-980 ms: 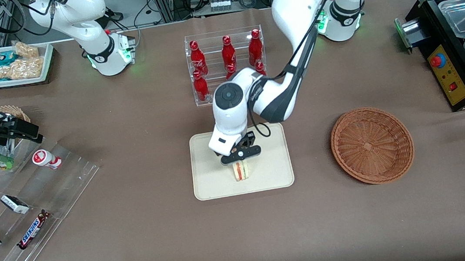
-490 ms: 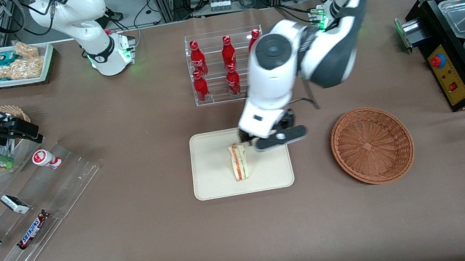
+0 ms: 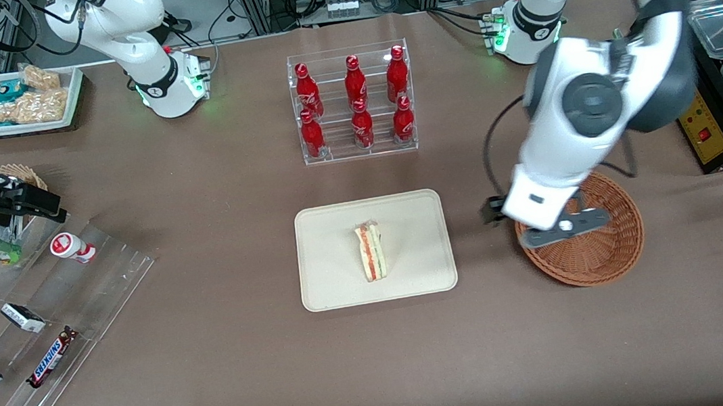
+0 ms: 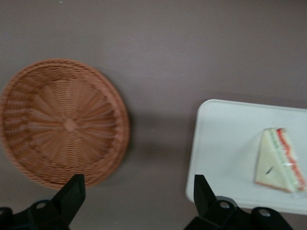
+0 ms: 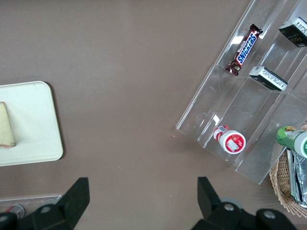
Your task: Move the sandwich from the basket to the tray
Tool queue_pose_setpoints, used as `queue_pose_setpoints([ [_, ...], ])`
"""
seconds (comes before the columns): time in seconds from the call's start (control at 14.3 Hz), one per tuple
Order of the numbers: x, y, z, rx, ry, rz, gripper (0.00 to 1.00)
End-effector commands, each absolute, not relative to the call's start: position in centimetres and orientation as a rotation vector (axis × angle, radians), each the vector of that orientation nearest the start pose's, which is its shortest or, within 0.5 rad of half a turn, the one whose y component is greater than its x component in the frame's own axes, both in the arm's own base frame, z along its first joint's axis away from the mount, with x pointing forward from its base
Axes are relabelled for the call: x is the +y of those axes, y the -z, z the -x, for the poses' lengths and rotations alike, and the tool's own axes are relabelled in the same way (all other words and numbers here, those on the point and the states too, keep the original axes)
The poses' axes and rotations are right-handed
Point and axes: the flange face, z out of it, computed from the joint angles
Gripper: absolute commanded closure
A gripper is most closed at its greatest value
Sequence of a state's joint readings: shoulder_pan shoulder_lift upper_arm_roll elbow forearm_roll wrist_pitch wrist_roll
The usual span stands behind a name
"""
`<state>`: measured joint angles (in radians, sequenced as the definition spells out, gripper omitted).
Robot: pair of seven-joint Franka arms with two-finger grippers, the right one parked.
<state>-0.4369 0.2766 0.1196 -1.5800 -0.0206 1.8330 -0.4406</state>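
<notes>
Sandwich lying on the tray, gripper hanging open and empty.
The sandwich (image 3: 372,251) is resting near the middle of the tray (image 3: 330,288), its red-orange filling edge showing. The gripper (image 3: 532,228), fingers (image 4: 72,192) spread wide, is hovering over the wicker basket's (image 3: 602,254) rim nearest the tray.

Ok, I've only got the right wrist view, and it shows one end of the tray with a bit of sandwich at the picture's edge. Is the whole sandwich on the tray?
Observer: Yes. The sandwich lies wholly on the tray, near its middle.
Operator: And where is the gripper?
Observer: The gripper hangs above the table between the tray and the basket, open and holding nothing.
Operator: Is anything in the basket?
Observer: No. The left wrist view shows only bare wicker inside it.
</notes>
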Motion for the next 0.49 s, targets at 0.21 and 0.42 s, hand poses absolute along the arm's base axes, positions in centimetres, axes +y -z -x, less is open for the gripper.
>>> queue_pose_setpoints([
  [0.21, -9.4, -51.9, -57.5, 0.036, -0.15, 3.121, 0.0],
  [0.42, -4.1, -54.6, -56.3, 0.093, -0.158, 3.128, 0.0],
])
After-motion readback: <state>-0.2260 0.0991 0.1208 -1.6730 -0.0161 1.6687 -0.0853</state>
